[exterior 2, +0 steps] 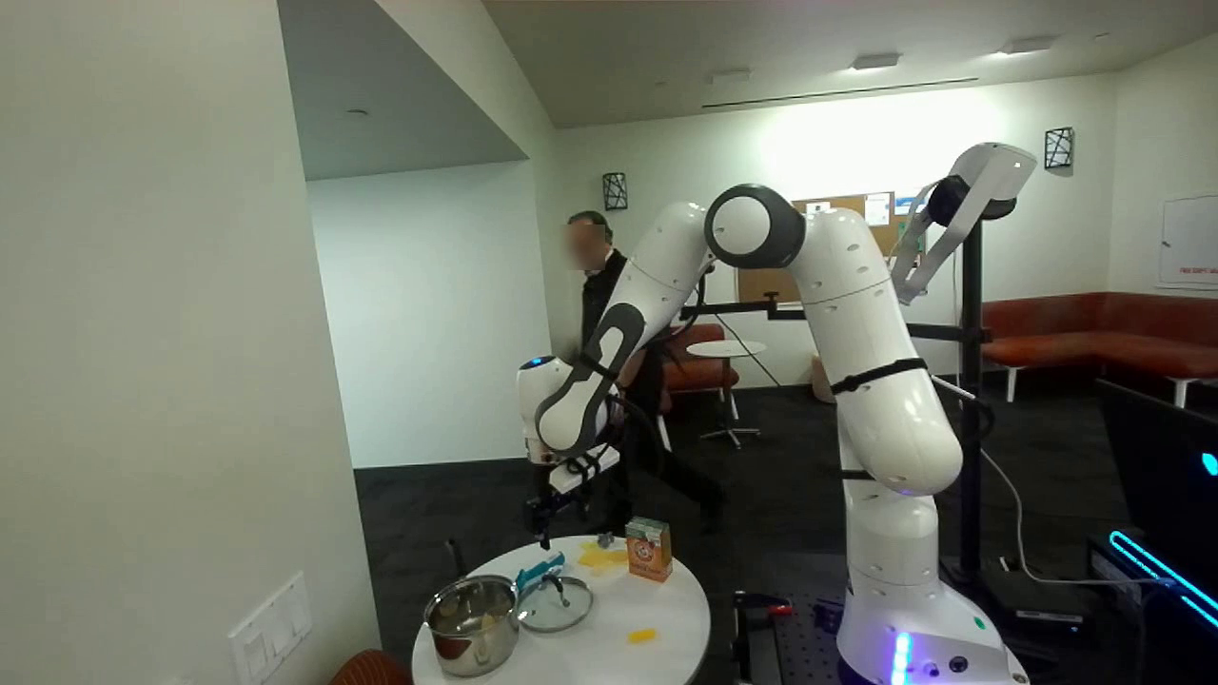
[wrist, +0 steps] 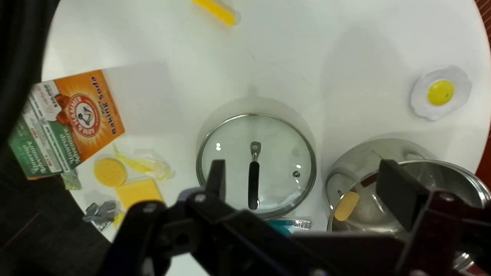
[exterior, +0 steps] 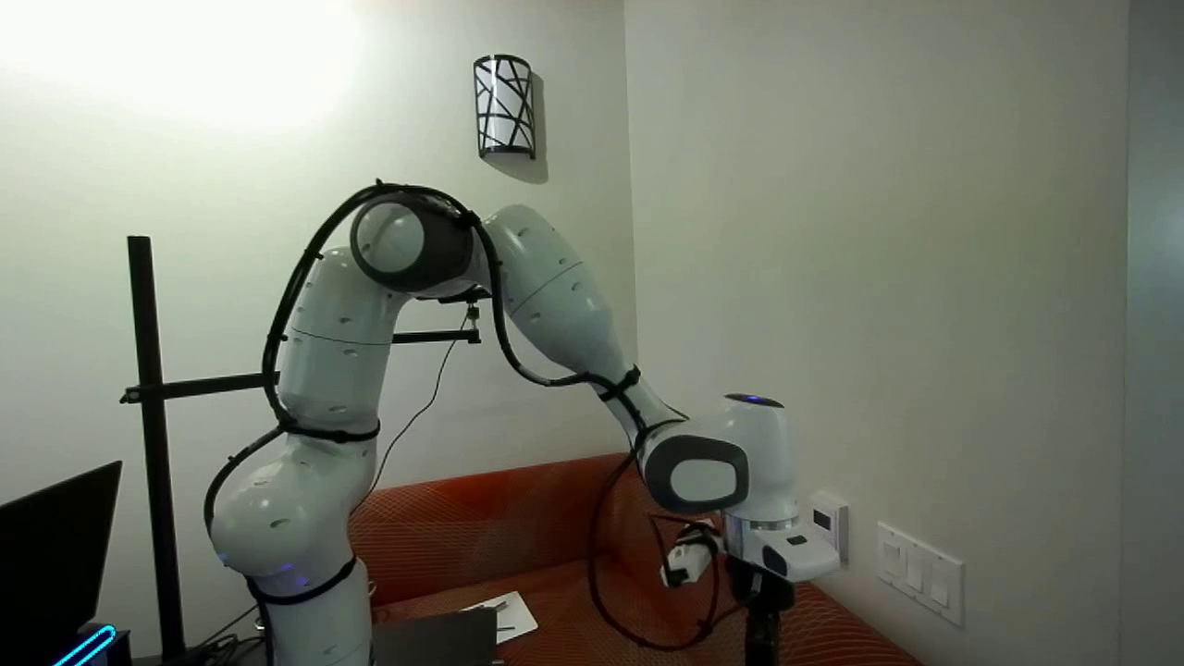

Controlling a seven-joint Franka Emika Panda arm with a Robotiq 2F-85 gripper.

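1. Two black fingers (wrist: 218,176), spread wide and grasping nothing, hang over a round white table (wrist: 253,65); no contact shows between the gripper (wrist: 307,184) and anything below.
2. Glass lid (wrist: 276,153), nearest in view, lies flat beneath the fingers, its black handle (wrist: 253,186) falling inside the gap but closer to one finger than to its opposite.
3. By appearances, the step in hand is a hover ahead of any grip. A reach for the handle would call for centring the gap on it, then lowering and narrowing; the handle runs across the closing line, so little turning looks necessary.
4. Steel pot (wrist: 374,151), uncovered, stands beneath the opposite finger, just beside the lid. A yellow piece (wrist: 347,206) shows at its rim, apparently inside; that finger hides part of the interior.
5. Baking soda box (wrist: 82,119), upright, stands well outside the finger over the lid, contents unseen.
6. Toy fried egg (wrist: 441,92) lies outside the finger over the pot.
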